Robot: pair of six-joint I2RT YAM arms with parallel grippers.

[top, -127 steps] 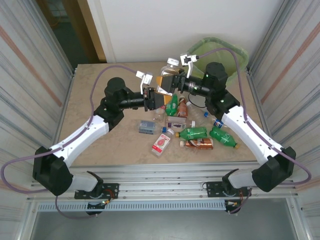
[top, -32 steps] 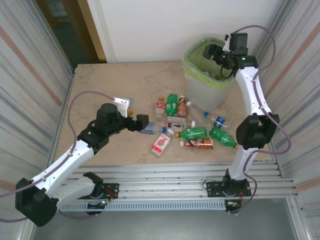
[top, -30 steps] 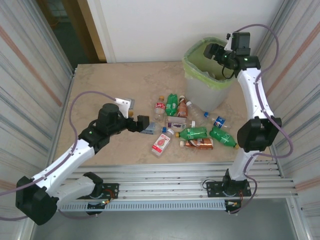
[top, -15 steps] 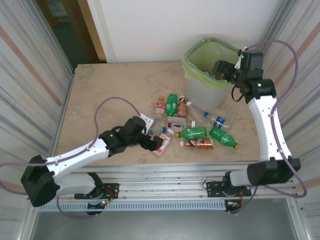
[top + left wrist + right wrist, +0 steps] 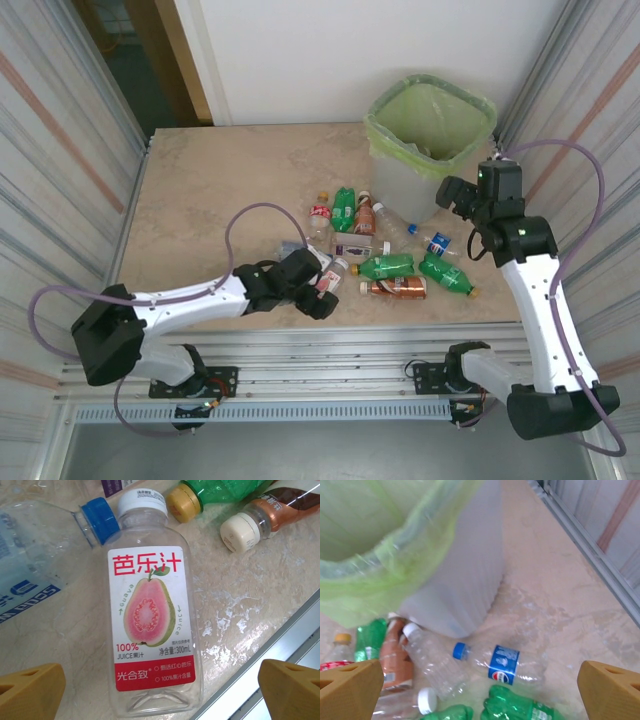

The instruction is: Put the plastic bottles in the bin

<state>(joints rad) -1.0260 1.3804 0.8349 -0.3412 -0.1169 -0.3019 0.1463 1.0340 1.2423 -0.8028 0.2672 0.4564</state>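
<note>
Orange-tipped and spread wide, my left fingers point(image 5: 30, 690) sit low over the tabletop point(image 5: 220, 190) with nothing pinched. Between them lies the clear square plastic guava-juice bottle with a white cap and red-and-white label point(image 5: 152, 615), its base toward me and its cap at 12 o'clock. At its 10 o'clock a crumpled clear blue-capped bottle with a blue label point(image 5: 45, 550) lies just beside its shoulder. At 1 o'clock there is a green bottle with a yellow cap point(image 5: 220, 490), and at 2 o'clock a brown bottle with a cream cap point(image 5: 260, 520). The metal rail at the tabletop's near edge point(image 5: 280, 635) runs close by at 4 o'clock.

My right fingers point(image 5: 350, 687) are also spread and empty. They hang beside the tall translucent grey-white bin lined with a light green bag point(image 5: 465, 580), above a clear blue-labelled bottle with a blue cap point(image 5: 502, 665). Seen from above, the bin point(image 5: 372, 125) stands at 1 o'clock from the heap, well apart from the guava-juice bottle point(image 5: 322, 283).

The risks I see:
- The smooth flat sides may let the bottle squirt out toward the rail if I close off-centre.
- The left-hand finger could catch the blue-capped neighbour and drag it along.
- The right arm is close enough to the bin that a careless descent could nudge it or snag the liner.
</note>
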